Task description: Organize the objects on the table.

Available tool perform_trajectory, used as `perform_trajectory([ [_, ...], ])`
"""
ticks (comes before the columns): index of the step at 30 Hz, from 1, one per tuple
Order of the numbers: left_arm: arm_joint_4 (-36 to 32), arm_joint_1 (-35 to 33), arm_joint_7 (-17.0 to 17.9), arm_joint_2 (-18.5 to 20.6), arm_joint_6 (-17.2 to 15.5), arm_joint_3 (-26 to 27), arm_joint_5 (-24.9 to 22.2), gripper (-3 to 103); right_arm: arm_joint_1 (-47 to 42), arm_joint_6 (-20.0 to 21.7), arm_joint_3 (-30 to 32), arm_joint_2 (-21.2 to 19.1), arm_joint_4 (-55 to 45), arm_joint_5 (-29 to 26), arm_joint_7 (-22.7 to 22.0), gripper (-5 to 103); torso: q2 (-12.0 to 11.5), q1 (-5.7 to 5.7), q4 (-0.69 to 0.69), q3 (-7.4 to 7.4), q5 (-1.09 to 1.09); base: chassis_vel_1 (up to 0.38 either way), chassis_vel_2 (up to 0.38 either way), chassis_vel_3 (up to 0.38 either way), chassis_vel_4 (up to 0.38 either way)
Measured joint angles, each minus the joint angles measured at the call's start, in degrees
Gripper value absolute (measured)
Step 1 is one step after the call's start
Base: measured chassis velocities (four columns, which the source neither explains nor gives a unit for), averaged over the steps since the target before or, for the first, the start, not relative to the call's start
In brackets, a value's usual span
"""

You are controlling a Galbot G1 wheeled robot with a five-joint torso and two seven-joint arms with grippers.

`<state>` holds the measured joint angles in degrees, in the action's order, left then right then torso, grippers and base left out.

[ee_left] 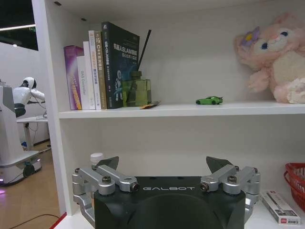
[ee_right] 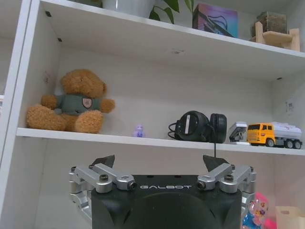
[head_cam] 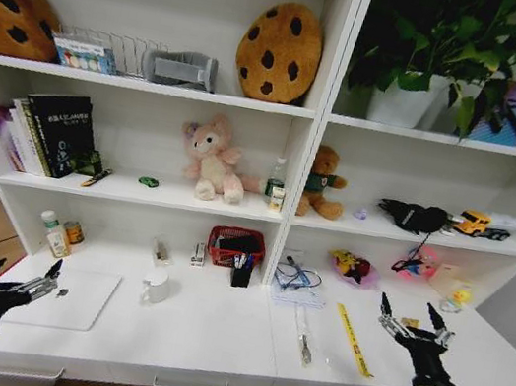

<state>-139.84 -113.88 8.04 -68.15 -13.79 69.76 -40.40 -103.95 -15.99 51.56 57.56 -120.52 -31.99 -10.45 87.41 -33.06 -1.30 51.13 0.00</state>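
White bench (head_cam: 212, 340) stretches before you, carrying a thin silver laptop (head_cam: 69, 298) lying flat at its left end. A black pen cup (head_cam: 241, 272) stands upright near the middle, pens pointing up. A tiny green toy car (ee_left: 208, 100) sits sideways on the shelf above, beside books. Your left pincer (head_cam: 19, 283) and right pincer (head_cam: 414, 321) hover low, both spread open and empty. Each wrist housing reads "GALBOT".

"GALBOT" stands on the left claw (ee_left: 164, 168) housing and the right claw (ee_right: 159, 164) housing.
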Motion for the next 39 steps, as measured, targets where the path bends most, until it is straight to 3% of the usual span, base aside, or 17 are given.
perform_trajectory([
  [6, 0.0, 0.0, 0.0, 0.0, 0.0, 0.0, 0.0, 100, 0.8, 0.1, -1.1, 0.2, 1.2, 0.8, -0.2, 100, 0.0, 0.0, 0.0, 0.0, 0.04, -0.182, -0.183, 0.179, 0.197],
  [8, 0.0, 0.0, 0.0, 0.0, 0.0, 0.0, 0.0, 100, 1.0, 0.3, -1.5, 0.2, 1.6, 1.1, -0.7, 100, 0.0, 0.01, 0.0, -0.01, -0.03, -0.256, -0.256, 0.256, 0.247],
  [12, 0.0, 0.0, 0.0, 0.0, 0.0, 0.0, 0.0, 100, 2.7, 2.4, -2.2, 0.3, 4.1, 1.8, -2.6, 100, 0.0, 0.0, -0.01, 0.0, -0.02, -0.252, -0.242, 0.233, 0.22],
  [14, 0.0, 0.0, -0.1, 0.0, 0.0, 0.0, 0.0, 100, 5.3, 5.8, -2.6, -0.5, 7.6, -0.4, -2.2, 100, 0.0, 0.0, -0.03, 0.0, 0.08, -0.101, -0.173, 0.131, 0.132],
  [17, 0.0, 0.0, -0.1, 0.0, 0.0, 0.0, 0.0, 100, 8.8, 8.2, -3.3, -1.4, 11.3, -1.9, -2.1, 100, 0.0, 0.0, -0.03, 0.0, 0.04, -0.036, -0.096, 0.08, 0.052],
  [18, 0.0, 0.0, -0.1, 0.0, 0.0, 0.0, 0.0, 100, 13.5, 11.3, -4.2, -2.4, 15.3, -2.0, -2.3, 100, 0.0, 0.01, 0.01, 0.0, 0.01, 0.0, 0.0, 0.0, 0.0],
  [23, 0.0, 0.0, 0.0, 0.0, 0.0, 0.0, 0.0, 100, 17.9, 15.3, -5.7, -3.6, 18.8, -2.0, -2.3, 100, 0.0, 0.01, 0.0, 0.0, -0.01, 0.023, 0.034, -0.017, -0.015],
  [28, 0.0, 0.0, 0.0, 0.0, 0.0, 0.0, 0.0, 100, 28.8, 23.3, -13.0, -6.1, 28.6, -3.6, -1.8, 100, 0.0, 0.0, 0.02, 0.0, -0.02, 0.032, 0.048, -0.029, -0.045],
  [33, 0.0, 0.0, 0.0, 0.0, 0.0, 0.0, 0.0, 100, 31.2, 24.6, -14.6, -6.3, 33.7, -4.8, -0.2, 99, 0.0, 0.0, 0.01, 0.01, 0.03, 0.0, 0.0, 0.0, 0.0],
  [39, 0.0, 0.0, 0.0, 0.0, 0.0, 0.0, 0.0, 100, 32.3, 24.5, -15.4, -5.9, 37.6, -3.2, 1.5, 84, 0.0, 0.0, -0.01, 0.0, 0.01, 0.0, 0.0, 0.0, 0.0],
])
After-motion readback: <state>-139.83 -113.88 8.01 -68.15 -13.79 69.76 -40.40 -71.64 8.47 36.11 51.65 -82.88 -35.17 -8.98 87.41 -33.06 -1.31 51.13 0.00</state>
